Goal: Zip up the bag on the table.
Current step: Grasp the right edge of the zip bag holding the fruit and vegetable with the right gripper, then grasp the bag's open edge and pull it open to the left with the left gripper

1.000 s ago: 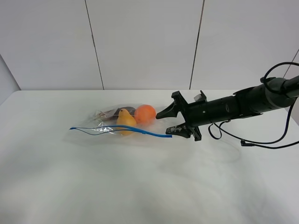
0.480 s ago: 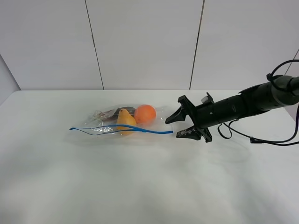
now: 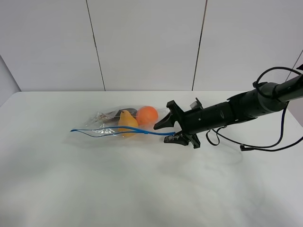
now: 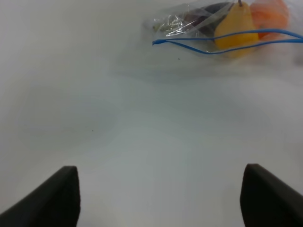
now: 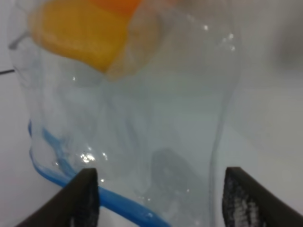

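— Fingers (image 5: 87, 196) on the right gripper (image 3: 162, 134)?
— Black, blunt, spread apart. Straddling the right end of the bag (image 3: 106, 124), clear film in between, clamped on nothing.
— And the left gripper (image 4: 158, 203)?
— Spread wide too, high over the table (image 3: 142, 189), well apart from the bag.
— Bag itself?
— Lying toward the back of the smooth white table, left of the middle. Clear, crinkly, glinting plastic; thin blue zipper strip (image 3: 142, 133) along the front edge, wavy, parted into two lines at the left end.
— Around it?
— Black cable (image 3: 265, 147) looping on the table under the right arm (image 3: 236, 109); pale panelled wall (image 3: 142, 42) behind.
— Inside?
— Round orange item (image 3: 147, 115), pear-shaped yellow item (image 3: 127, 123), dark item (image 3: 120, 112) behind.
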Motion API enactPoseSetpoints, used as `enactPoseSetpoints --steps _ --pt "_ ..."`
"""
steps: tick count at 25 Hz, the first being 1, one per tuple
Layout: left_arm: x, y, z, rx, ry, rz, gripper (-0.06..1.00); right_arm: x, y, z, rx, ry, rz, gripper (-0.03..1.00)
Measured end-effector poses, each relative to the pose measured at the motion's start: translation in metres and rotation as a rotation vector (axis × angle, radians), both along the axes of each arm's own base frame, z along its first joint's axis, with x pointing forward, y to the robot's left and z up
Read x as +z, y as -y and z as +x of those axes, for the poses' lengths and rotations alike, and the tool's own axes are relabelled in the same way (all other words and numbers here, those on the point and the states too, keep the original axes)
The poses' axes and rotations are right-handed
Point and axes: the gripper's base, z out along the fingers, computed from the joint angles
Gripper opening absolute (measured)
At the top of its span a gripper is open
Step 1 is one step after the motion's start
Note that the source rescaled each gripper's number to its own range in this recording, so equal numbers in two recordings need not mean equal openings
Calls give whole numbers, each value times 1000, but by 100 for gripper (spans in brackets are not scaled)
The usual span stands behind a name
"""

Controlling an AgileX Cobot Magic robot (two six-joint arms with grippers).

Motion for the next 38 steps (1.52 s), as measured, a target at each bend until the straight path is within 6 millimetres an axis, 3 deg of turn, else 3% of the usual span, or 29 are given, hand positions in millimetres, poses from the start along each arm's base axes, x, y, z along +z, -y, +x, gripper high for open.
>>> enactPoseSetpoints --steps 1,5,8,9,20,27,33,38 --pt "0 0 0 0 0 0 100 1 -2 0 -1 3 7 65" --pt "0 0 0 0 0 0 100 1 -2 0 -9 3 13 24" --pt "0 0 0 0 0 0 100 1 -2 1 -16 3 18 3" --pt "0 0 0 0 0 0 100 2 -3 1 -20 4 22 0" --pt "1 -2 0 -12 12 68 100 4 -4 4 -32 35 48 0" --pt "35 -2 -1 -29 174 127 100 4 -4 4 -21 49 45 0" --pt "63 -1 39 -24 137 112 100 4 -4 4 -17 53 45 0" --pt "70 4 93 -36 57 63 100 6 -5 2 -1 48 66 0"
